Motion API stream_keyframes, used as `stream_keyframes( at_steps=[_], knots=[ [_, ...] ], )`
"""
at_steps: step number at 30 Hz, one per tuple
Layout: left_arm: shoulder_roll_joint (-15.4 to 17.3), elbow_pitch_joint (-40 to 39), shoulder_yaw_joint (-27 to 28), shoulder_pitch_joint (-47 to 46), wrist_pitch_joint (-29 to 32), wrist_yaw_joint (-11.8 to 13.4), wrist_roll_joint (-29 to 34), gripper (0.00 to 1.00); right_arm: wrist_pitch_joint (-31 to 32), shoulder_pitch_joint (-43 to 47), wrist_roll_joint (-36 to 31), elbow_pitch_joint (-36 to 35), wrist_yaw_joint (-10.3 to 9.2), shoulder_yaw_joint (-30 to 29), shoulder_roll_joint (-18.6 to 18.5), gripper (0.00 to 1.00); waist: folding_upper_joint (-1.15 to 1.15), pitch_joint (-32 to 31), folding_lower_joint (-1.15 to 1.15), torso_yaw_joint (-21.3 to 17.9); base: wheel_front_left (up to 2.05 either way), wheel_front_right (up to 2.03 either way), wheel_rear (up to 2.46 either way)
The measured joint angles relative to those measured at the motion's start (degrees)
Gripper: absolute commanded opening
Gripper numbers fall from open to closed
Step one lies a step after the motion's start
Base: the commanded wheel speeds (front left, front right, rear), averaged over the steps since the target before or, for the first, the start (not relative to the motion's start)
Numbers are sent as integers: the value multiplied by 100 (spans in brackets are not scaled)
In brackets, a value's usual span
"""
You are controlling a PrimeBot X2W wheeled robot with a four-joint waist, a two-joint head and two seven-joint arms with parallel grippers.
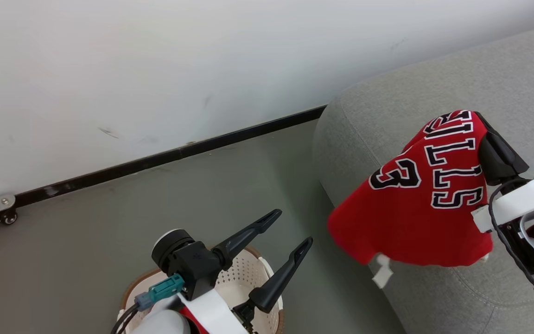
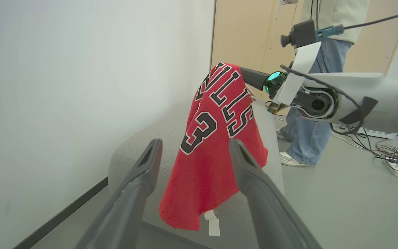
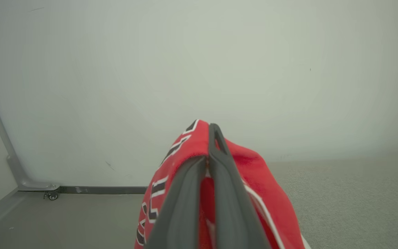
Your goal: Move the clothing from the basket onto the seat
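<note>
My right gripper [image 3: 210, 145] is shut on the top of the red "BULLS 23" jersey [image 1: 415, 208]. The jersey hangs from it over the left end of the grey seat [image 1: 434, 79], with a white tag [image 1: 382, 273] dangling from the hem. In the left wrist view the jersey [image 2: 202, 180] drapes down in front of the seat's rounded end [image 2: 140, 148]. Above the cream perforated basket [image 1: 248, 271], left of the seat, my left gripper [image 1: 295, 226] is open and holds nothing. A sliver of red shows under my left wrist in the basket; the shorts cannot be made out.
A white wall with a dark baseboard [image 1: 179, 153] runs behind the basket and the seat. A small caster [image 1: 5, 217] sits at the wall's foot. A person in jeans [image 2: 306, 131] stands beyond the seat, with cables and a power strip [image 2: 397, 166] on the floor.
</note>
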Motion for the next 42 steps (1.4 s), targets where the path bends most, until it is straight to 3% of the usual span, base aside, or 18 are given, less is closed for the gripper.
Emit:
stream_keyframes(
  at_steps=[15,30,42],
  knots=[
    [15,-378,-43,34,-7,0,78,100,130,-57,14,218,0,-231,-250,0,0,252,0,-244,0,0,0],
    [3,-845,-234,27,56,0,283,100,567,-1560,10,750,0,-946,-1082,0,0,795,0,-146,0,0,0],
    [-26,-1098,-292,-270,213,0,485,100,578,-2141,-101,1265,0,-1400,-1784,0,0,1307,0,56,0,0,0]
  ],
)
